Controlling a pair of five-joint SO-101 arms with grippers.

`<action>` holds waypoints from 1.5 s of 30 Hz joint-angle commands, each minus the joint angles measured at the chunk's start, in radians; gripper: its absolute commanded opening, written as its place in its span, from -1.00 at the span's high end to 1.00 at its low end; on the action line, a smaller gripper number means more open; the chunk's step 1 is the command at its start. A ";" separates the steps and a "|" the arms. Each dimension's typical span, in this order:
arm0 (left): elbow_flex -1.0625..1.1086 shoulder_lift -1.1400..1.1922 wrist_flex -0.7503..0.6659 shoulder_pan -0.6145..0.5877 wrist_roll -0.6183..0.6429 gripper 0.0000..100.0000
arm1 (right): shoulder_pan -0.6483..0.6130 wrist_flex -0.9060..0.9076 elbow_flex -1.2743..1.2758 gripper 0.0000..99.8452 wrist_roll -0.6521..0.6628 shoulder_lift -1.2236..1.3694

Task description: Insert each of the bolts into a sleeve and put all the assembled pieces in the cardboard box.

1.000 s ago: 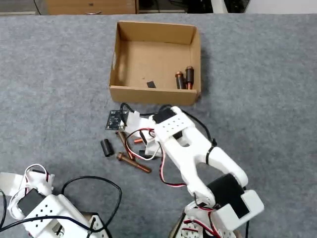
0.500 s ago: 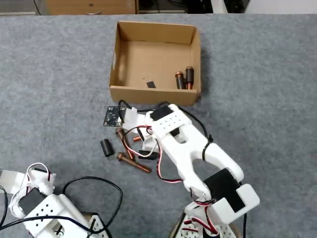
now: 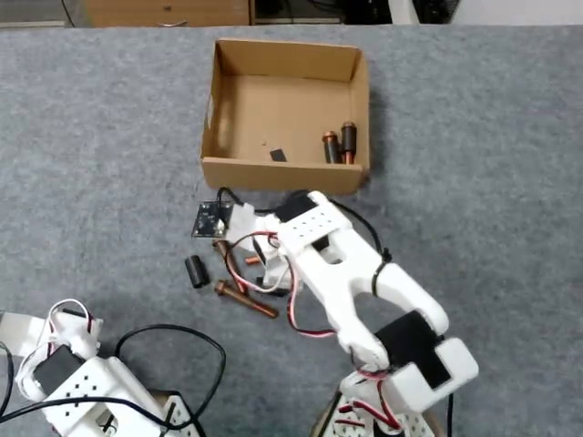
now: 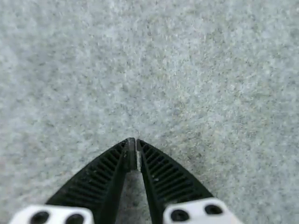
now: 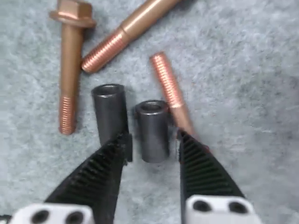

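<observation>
Right gripper (image 5: 153, 140) is down at the parts pile just in front of the cardboard box (image 3: 278, 175). Jaws are partway open and straddle a dark sleeve (image 5: 153, 128), w/ a thin gap on each side, so nothing's clamped. That sleeve is lying on its side. Its long axis is in line w/ the fingers and its open bore points away from the wrist.

A second sleeve (image 5: 110, 112) lies just beside it, roughly parallel, bore facing the same way. One finger comes down between the two. The other finger sits over the shank of a bolt (image 5: 170, 93) whose threaded end points away from the wrist, angled a bit off the sleeve's axis.

There's a hex-head bolt (image 5: 70, 70) on the far side of the second sleeve. Its head is away from the wrist and its threads point back toward it. Another bolt (image 5: 135, 28) lies diagonal beyond that, threaded end nearly touching the hex-head one's shank.

From overhead, a loose sleeve (image 3: 195, 270) sits a bit apart from the pile on the grey table (image 3: 474, 182). Two assembled pieces (image 3: 339, 143) lie side by side in the box's front corner, long axes approx front-to-back.

Left gripper (image 4: 132, 149) is off by itself over bare felt, jaws pinched together w/ nothing between them.
</observation>
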 commanded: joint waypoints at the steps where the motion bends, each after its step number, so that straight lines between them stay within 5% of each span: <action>1: -0.043 -0.004 -0.014 0.014 -0.008 0.96 | 0.005 0.021 0.005 0.68 -0.031 0.019; 20: -0.043 -0.004 -0.012 0.014 -0.011 0.96 | -0.097 0.012 -0.068 0.68 -0.086 0.016; 40: -0.046 -0.004 -0.011 0.014 -0.012 0.96 | -0.016 0.014 -0.013 0.68 -0.114 0.016; 45: -0.044 -0.004 -0.011 0.014 -0.012 0.96 | -0.016 0.014 -0.015 1.00 -0.120 0.016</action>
